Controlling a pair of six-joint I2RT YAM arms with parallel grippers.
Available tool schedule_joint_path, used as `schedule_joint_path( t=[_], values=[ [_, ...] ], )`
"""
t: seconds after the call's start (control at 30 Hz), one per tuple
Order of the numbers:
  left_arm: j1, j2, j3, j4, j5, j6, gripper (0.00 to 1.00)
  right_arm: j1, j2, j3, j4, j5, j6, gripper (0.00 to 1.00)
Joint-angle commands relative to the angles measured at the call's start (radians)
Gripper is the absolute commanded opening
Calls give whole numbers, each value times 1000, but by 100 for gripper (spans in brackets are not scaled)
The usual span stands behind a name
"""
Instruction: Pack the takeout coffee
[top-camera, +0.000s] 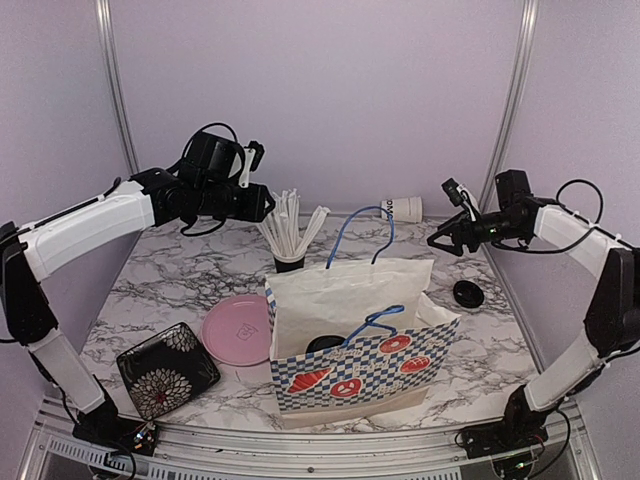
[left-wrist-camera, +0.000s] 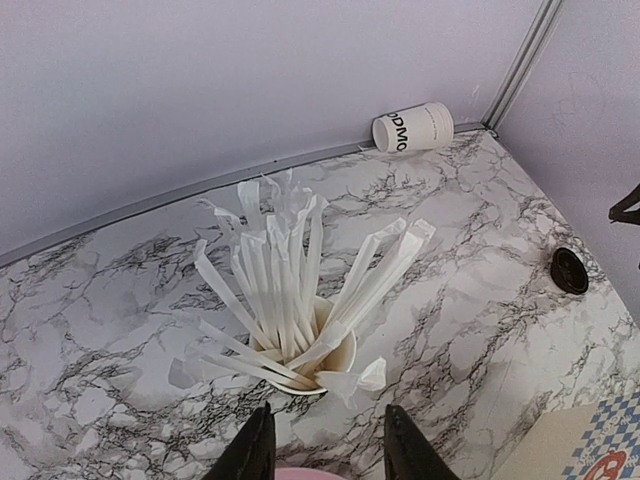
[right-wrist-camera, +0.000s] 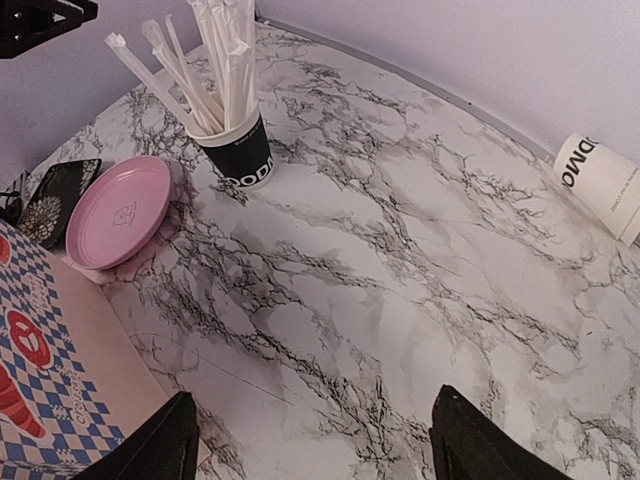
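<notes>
One white takeout coffee cup (top-camera: 405, 209) lies on its side, lidless, against the back wall; it also shows in the left wrist view (left-wrist-camera: 415, 128) and at the right edge of the right wrist view (right-wrist-camera: 600, 185). A loose black lid (top-camera: 467, 293) (left-wrist-camera: 569, 270) rests on the marble at the right. Another round black lid (top-camera: 325, 343) shows inside the mouth of the checkered paper bag (top-camera: 360, 340). My left gripper (top-camera: 265, 207) (left-wrist-camera: 328, 445) hovers open and empty above the straw cup. My right gripper (top-camera: 445, 235) (right-wrist-camera: 315, 450) hangs open over bare marble, short of the lying cup.
A black cup of wrapped white straws (top-camera: 290, 262) (left-wrist-camera: 300, 350) (right-wrist-camera: 240, 150) stands behind the bag. A pink plate (top-camera: 237, 328) (right-wrist-camera: 118, 210) and a black floral dish (top-camera: 167, 367) lie at the front left. The bag's blue handles (top-camera: 360, 235) stick up.
</notes>
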Motion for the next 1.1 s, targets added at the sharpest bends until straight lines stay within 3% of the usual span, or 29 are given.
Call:
schedule_joint_path(
  t=[0.0,0.2,0.53,0.97,1.07],
  values=[
    [5,39,55,31,34,-9,38,1,-27,-3,41,-26,-14,76],
    [8,89,86,31,38,-5,35,2,-27,-21,41,-32,-24,76],
    [8,119,93,30,19,-7,21,2,-28,-29,41,-34,-32,74],
    [9,134,80,17,0,-7,18,1,-12,-27,34,-39,-35,72],
    [8,129,81,15,4,-7,5,1,-11,-27,34,-39,-35,71]
  ],
)
